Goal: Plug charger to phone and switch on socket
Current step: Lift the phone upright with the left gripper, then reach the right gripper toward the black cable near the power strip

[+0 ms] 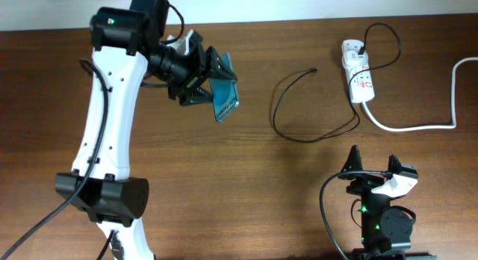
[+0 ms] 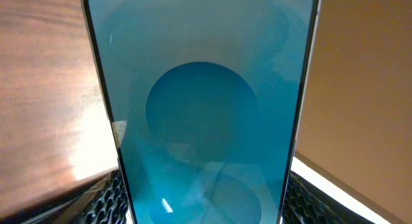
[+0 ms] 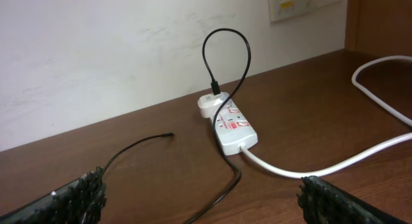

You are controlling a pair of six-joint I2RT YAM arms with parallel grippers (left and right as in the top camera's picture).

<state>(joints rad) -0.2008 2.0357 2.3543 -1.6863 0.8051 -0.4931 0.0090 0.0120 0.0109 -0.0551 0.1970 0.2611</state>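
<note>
The left hand (image 1: 213, 84) grips the phone (image 1: 225, 97) above the table (image 1: 246, 200); the right hand (image 1: 371, 164) gapes empty; the charger (image 3: 215, 87) is plugged into the socket (image 1: 359, 73), its tip lying free.

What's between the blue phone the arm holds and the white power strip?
Only the charger, its black cable looped with the tip lying loose; otherwise bare table, seen from overhead.

Cyan-blue phone (image 2: 203, 108) screen with a darker teal circle, thin dark frame. Black charger (image 1: 274, 114) cable. White socket (image 3: 235, 129) with red markings, thick white cord (image 3: 309, 172). Dark brown table (image 1: 224, 185), wood-grain streaks. White left arm (image 1: 104, 118), black joints.
</note>
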